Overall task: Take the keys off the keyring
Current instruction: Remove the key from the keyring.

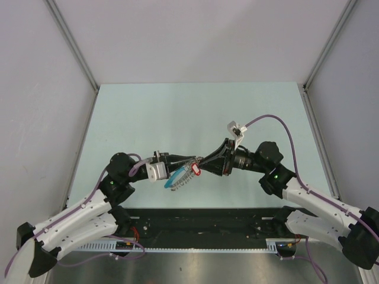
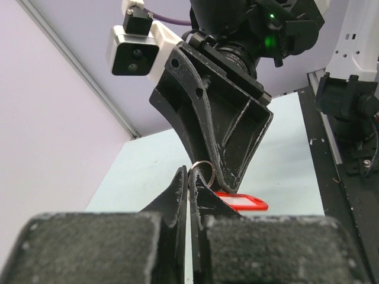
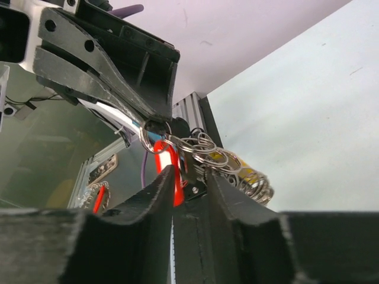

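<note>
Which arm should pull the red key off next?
Right, probably. The right gripper sits at the red key with jaws parted, while the left gripper is shut on the keyring, anchoring it.

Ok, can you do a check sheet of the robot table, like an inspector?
Surface: pale green table, smooth.
Job's things: keyring held up off the table between the two grippers; the red key hangs on it, not yet off.
Clutter: nothing seen.
Grippers: left gripper shut on a ring of the keyring; right gripper has its jaws a little apart around the key, grip unclear.
Cables: purple cables loop along both arms, away from the keyring.
Surroundings: pale walls on three sides; black base plate at the near edge.
</note>
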Controlling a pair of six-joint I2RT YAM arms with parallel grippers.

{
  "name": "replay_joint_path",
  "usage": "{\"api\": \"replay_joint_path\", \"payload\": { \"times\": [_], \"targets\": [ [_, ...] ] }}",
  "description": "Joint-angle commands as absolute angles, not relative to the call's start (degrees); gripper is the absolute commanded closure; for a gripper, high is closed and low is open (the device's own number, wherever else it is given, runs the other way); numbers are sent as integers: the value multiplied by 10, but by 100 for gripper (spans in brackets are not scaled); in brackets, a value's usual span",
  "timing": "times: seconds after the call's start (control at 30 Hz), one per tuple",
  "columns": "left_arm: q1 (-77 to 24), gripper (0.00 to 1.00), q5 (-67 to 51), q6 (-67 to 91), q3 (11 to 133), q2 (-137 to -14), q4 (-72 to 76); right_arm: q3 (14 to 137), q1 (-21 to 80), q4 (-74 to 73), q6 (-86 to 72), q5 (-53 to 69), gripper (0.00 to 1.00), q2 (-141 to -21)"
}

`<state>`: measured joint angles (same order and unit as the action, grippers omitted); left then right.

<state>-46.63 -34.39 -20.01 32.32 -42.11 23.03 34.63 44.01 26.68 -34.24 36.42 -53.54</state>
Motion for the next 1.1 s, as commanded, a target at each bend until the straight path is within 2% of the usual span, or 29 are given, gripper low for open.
{"api": "replay_joint_path", "payload": {
  "times": [0.0,0.2,0.5,0.67,0.8,1.07],
  "targets": [
    [-461,99,-314,-219,342,-428,231,356,454,335,-347,381,71,-533],
    [-461,100,-309,-216,342,-428,232,356,457,346,-345,376,56,-539],
    [-461,100,-294,-216,341,-426,215,356,452,278,-321,305,49,-473],
    [-461,100,-292,-214,345,-430,214,356,449,261,-316,280,41,-460],
    [-461,100,-290,-214,345,-430,212,356,448,251,-310,273,40,-446],
    [-461,100,-288,-209,346,-430,214,356,448,228,-282,291,44,-453]
  ]
}}
